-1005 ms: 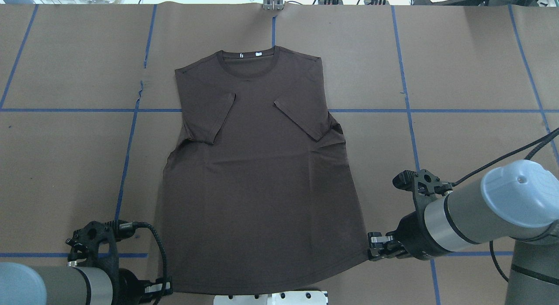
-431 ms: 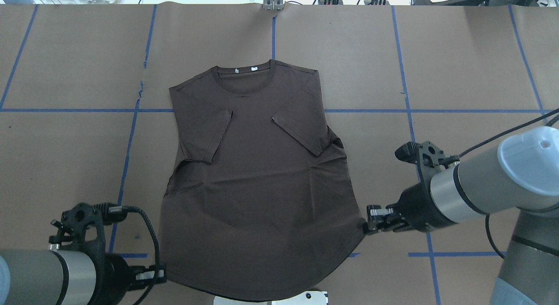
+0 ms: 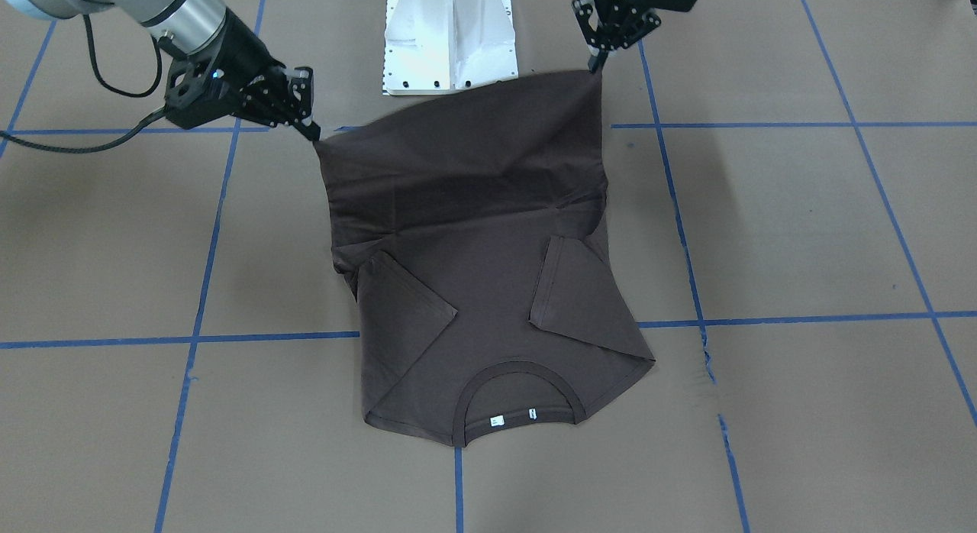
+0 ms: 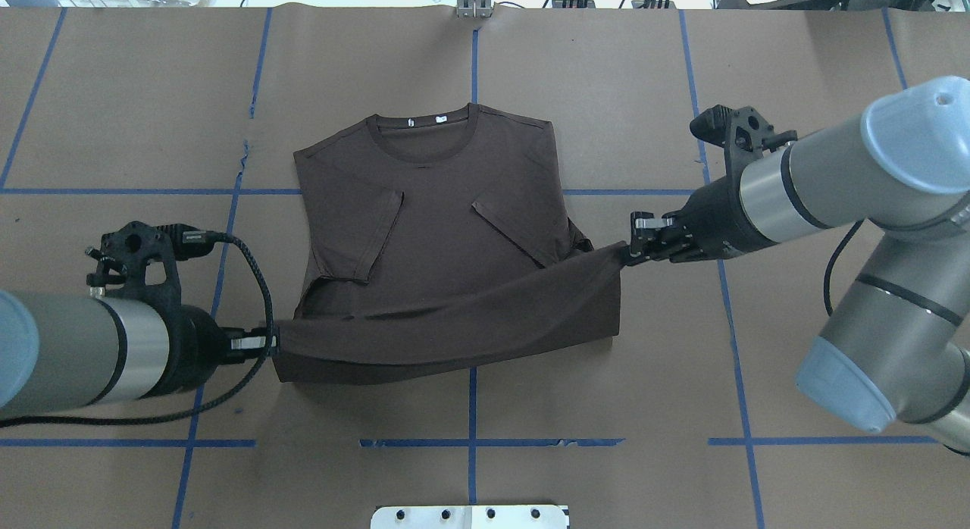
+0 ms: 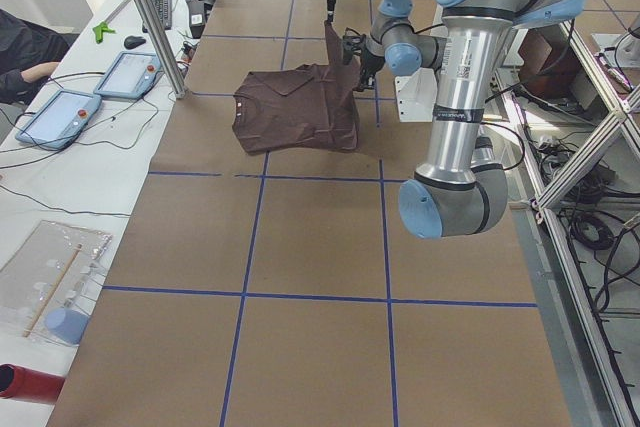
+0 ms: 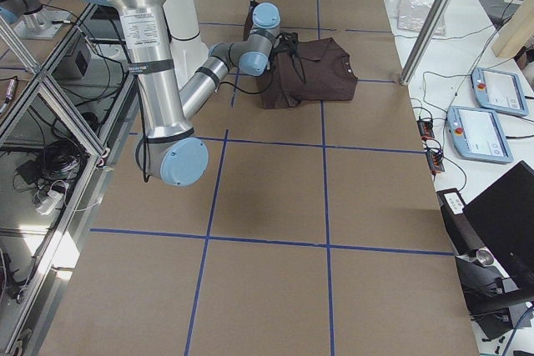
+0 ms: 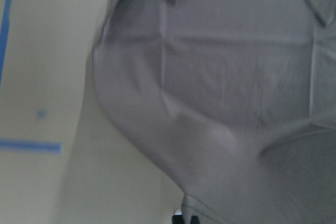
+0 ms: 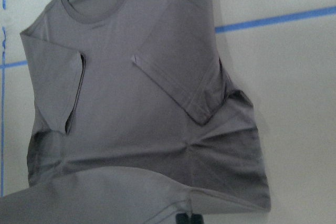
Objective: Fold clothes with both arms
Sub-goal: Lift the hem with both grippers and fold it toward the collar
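The dark brown T-shirt (image 4: 432,211) lies face up with its collar (image 4: 423,139) on the far side and both sleeves folded inward. Its lower half is lifted off the table and hangs as a taut band between the two grippers. My left gripper (image 4: 271,341) is shut on the hem's left corner, and my right gripper (image 4: 627,250) is shut on the right corner, farther from me. From the front, the raised hem (image 3: 458,113) stretches from the right gripper (image 3: 313,132) to the left gripper (image 3: 595,63). White neck tags (image 3: 513,418) show inside the collar.
Brown paper with blue tape lines (image 4: 471,442) covers the table. The white pedestal base (image 3: 450,37) stands just behind the raised hem. Tablets (image 5: 75,107) and a metal post (image 5: 150,17) stand at the table's far side, where a person's arm (image 5: 25,47) rests.
Both grippers have risen and moved away from the base toward the collar, carrying the hem corners with them. The shirt's lower half has left the table.
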### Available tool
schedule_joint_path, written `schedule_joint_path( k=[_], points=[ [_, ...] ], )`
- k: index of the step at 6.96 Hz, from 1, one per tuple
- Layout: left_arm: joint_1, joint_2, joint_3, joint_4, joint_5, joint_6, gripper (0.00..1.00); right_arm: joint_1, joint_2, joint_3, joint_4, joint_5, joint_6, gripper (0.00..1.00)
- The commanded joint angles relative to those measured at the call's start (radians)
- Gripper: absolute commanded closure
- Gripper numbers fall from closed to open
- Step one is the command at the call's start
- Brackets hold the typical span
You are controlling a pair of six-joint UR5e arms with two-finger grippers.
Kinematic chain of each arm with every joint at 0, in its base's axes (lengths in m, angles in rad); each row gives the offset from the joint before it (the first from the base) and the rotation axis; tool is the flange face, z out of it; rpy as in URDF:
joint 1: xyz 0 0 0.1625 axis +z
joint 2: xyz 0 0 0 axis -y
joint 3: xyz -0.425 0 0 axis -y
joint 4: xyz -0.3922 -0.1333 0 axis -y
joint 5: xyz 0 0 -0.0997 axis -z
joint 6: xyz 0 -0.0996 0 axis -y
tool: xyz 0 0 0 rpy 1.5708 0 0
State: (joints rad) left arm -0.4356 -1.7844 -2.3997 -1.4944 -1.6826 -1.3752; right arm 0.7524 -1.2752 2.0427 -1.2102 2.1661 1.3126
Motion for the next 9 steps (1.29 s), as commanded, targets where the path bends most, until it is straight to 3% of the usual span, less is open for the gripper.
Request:
schedule_joint_path(
  k=[1, 3, 6, 9],
  points=[
    [-0.162, -0.106, 0.168, -0.007, -0.052, 0.097, 1.0, 0.067, 0.121, -0.172, 0.003, -0.011, -0.01, 1.0],
    [-0.241, -0.196, 0.378, -0.099, -0.051, 0.131, 1.0, 0.091, 0.276, -0.36, 0.004, -0.046, -0.006, 1.0],
    [-0.314, -0.196, 0.647, -0.364, -0.051, 0.169, 1.0, 0.142, 0.353, -0.525, 0.009, -0.029, -0.003, 1.0],
    [-0.36, -0.198, 0.705, -0.394, -0.051, 0.23, 1.0, 0.16, 0.405, -0.654, 0.03, -0.028, -0.001, 1.0]
  ],
)
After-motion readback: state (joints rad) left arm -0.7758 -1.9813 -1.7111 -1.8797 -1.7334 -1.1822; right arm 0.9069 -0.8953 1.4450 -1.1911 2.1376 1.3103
